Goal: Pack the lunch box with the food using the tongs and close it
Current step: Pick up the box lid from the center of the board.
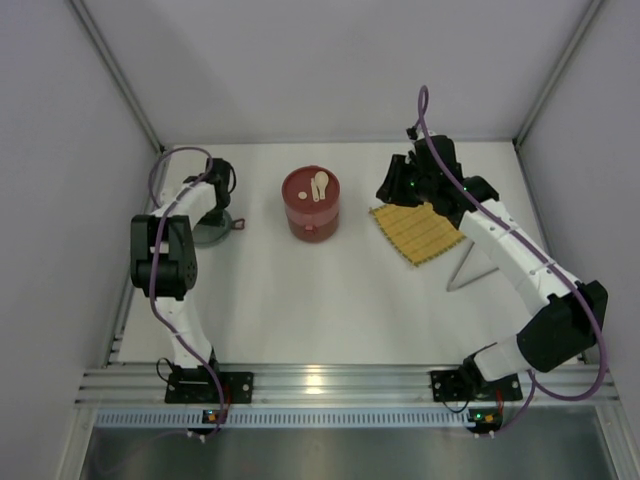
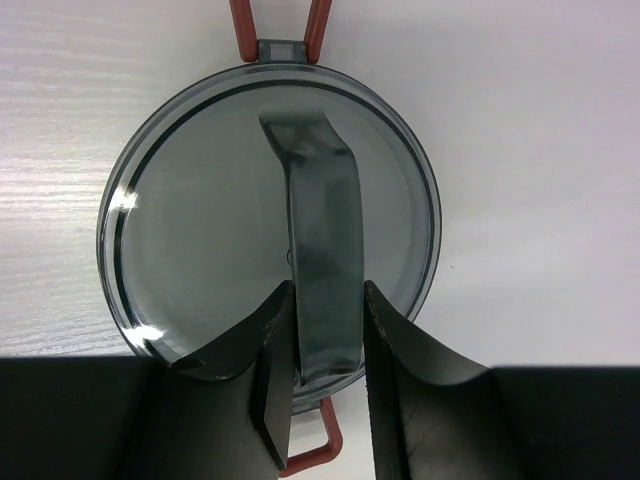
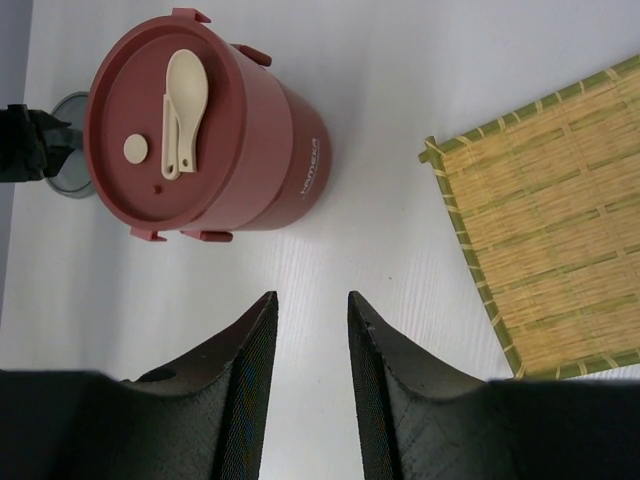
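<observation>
Right now your left claw [image 2: 327, 295] is pinching the arched strap handle [image 2: 322, 200] of the grey lid [image 2: 200, 230], with one finger pressed against each side of the strap. That lid lies flat on the counter [image 2: 540, 150], its red clips [image 2: 305, 25] showing at the far rim. In the overhead view it sits at the counter's far left, well apart from the lunch box [image 1: 311, 203].

Your right claw [image 3: 312, 300] hangs with its fingers spread and nothing between them, above bare counter. The lunch box stands ahead and to the left of it, capped with a dark-red lid that carries a beige spoon [image 3: 185, 100]. The yellow mat [image 3: 550, 260] lies just to the right of the claw. The tongs [image 1: 468, 268] lie on the counter near the mat's near edge, under your right arm, and neither claw touches them.
</observation>
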